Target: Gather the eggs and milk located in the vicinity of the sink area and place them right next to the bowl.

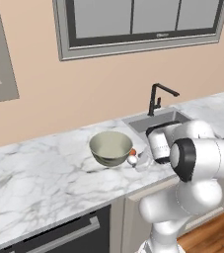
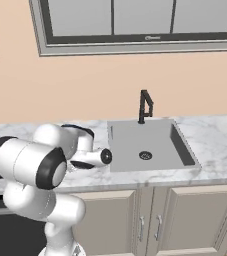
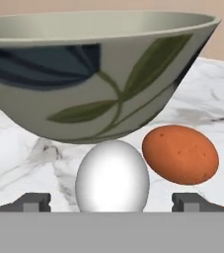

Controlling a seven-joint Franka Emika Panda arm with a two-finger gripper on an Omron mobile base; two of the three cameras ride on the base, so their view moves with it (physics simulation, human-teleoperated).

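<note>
Hand view: two eggs [image 3: 112, 176], one bowl [image 3: 93, 74], spread gripper [image 3: 111, 201].

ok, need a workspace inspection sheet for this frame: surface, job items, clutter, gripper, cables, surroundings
Surface: marble counter, sink set in it, basin bare.
Job's things: bowl on the counter left of the sink; white egg and brown egg lie by its base. Milk: nothing seen.
Clutter: nothing seen.
Gripper: gripper open, fingertips either side of the white egg, not gripping it.
Cables: nothing seen.
Surroundings: black faucet, window above, cabinets below.
</note>
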